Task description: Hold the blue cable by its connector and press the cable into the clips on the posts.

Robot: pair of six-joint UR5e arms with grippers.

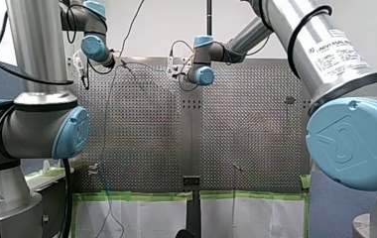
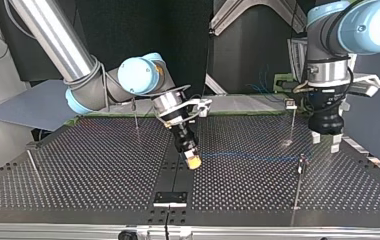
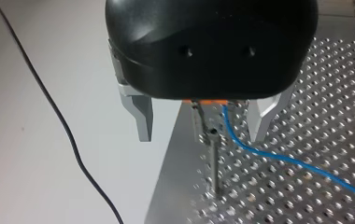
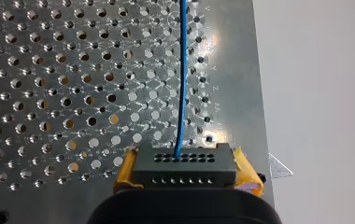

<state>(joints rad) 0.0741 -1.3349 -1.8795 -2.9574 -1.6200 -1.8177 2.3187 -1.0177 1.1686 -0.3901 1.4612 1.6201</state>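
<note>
Your right fingers (image 4: 125, 170) held tight the connector (image 4: 185, 169) of the blue cable (image 4: 181, 79); your left fingers (image 3: 140, 116) stood wide, with the post (image 3: 214, 163) between them.

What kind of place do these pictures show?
Probably a robotics laboratory or test cell. My left arm and my right arm, both industrial arms, reach over a perforated metal table set with thin posts, and a blue cable runs across it.

Opposed views across table (image 2: 78, 165); wrist close-ups.
</note>
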